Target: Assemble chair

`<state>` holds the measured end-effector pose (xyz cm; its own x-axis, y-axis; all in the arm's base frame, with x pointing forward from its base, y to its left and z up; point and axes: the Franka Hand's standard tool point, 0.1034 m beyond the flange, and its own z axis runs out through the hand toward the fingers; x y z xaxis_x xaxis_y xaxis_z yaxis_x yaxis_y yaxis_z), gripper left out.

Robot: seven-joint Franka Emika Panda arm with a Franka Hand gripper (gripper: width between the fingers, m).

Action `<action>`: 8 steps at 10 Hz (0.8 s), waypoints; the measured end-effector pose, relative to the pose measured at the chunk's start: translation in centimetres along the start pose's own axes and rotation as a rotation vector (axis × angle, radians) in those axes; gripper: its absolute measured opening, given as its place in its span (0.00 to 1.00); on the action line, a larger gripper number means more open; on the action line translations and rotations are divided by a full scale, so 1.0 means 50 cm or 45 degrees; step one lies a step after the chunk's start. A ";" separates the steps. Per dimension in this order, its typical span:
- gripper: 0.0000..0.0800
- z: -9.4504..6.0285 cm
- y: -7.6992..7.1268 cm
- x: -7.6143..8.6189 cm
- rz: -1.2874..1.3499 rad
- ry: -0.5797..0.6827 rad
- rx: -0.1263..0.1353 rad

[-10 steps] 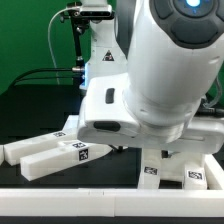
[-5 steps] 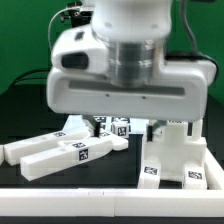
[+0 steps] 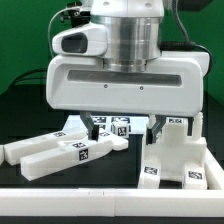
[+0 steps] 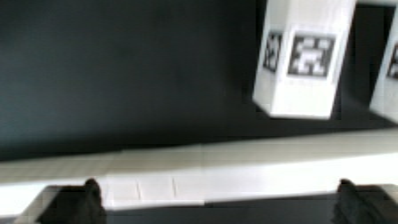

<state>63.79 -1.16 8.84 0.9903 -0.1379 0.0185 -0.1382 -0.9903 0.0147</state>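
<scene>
- Gripper (image 3: 123, 128) low over black table (image 3: 20, 110); jaws spread wide, clamped on nothing.
- Chair not assembled: loose white pieces lying on the table.
- Two long bars (image 3: 60, 152) side by side toward the exterior view's left, angled, tags up.
- Blocky piece (image 3: 182, 155) toward the exterior view's right, tags on its front, close beside one finger; contact not clear.
- Small tagged pieces (image 3: 120, 126) visible behind, between the fingers.
- White rail (image 3: 100, 200) along the near edge.
- Wrist view: blurred dark fingertips (image 4: 71, 200), tagged bar (image 4: 302, 60) on the black surface beyond, pale band (image 4: 196, 165) crossing between.
</scene>
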 end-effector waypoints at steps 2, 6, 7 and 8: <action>0.81 0.003 0.061 -0.010 0.161 0.027 0.014; 0.81 0.013 0.093 -0.039 0.211 0.000 0.013; 0.81 0.013 0.093 -0.039 0.212 -0.001 0.013; 0.81 0.014 0.094 -0.040 0.213 -0.002 0.012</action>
<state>61.15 -5.57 8.16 0.9534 -0.3011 0.0182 -0.3012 -0.9536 0.0018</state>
